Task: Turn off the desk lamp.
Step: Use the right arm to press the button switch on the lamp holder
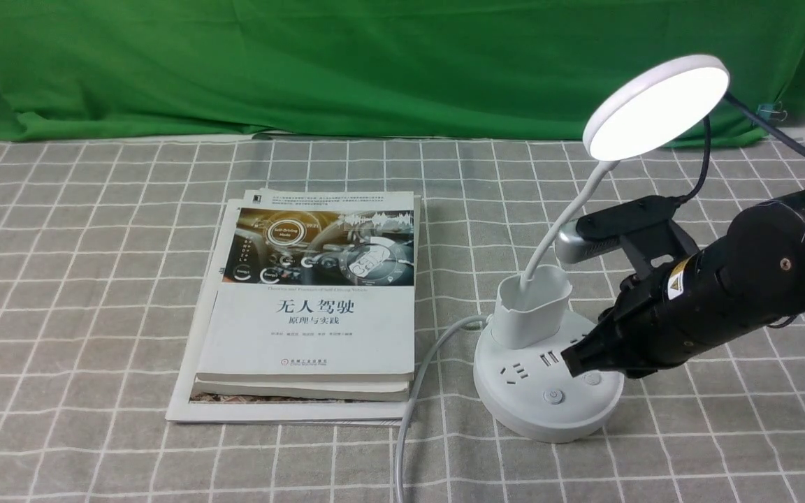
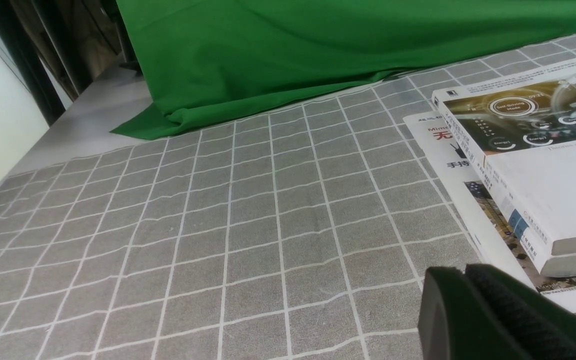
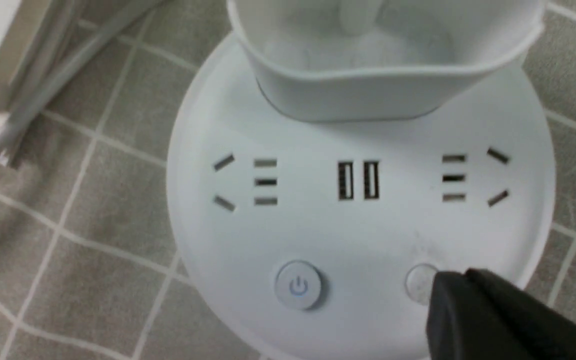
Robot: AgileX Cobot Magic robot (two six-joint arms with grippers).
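The white desk lamp (image 1: 546,391) stands at the right of the table. Its round disc head (image 1: 656,105) is lit, on a thin bent neck rising from a small cup holder (image 1: 534,307). The round base (image 3: 348,235) carries sockets, USB slots, a power button (image 3: 298,285) and a plain round button (image 3: 419,283). My right gripper (image 1: 574,360) is shut, its tip over the base beside the plain button; it also shows in the right wrist view (image 3: 450,290). My left gripper (image 2: 460,280) is shut and empty, well above the cloth left of the books.
A stack of books (image 1: 312,307) lies left of the lamp. The lamp's white cord (image 1: 413,398) runs between books and base toward the front edge. A grey checked cloth (image 1: 95,279) covers the table, with a green backdrop (image 1: 374,63) behind.
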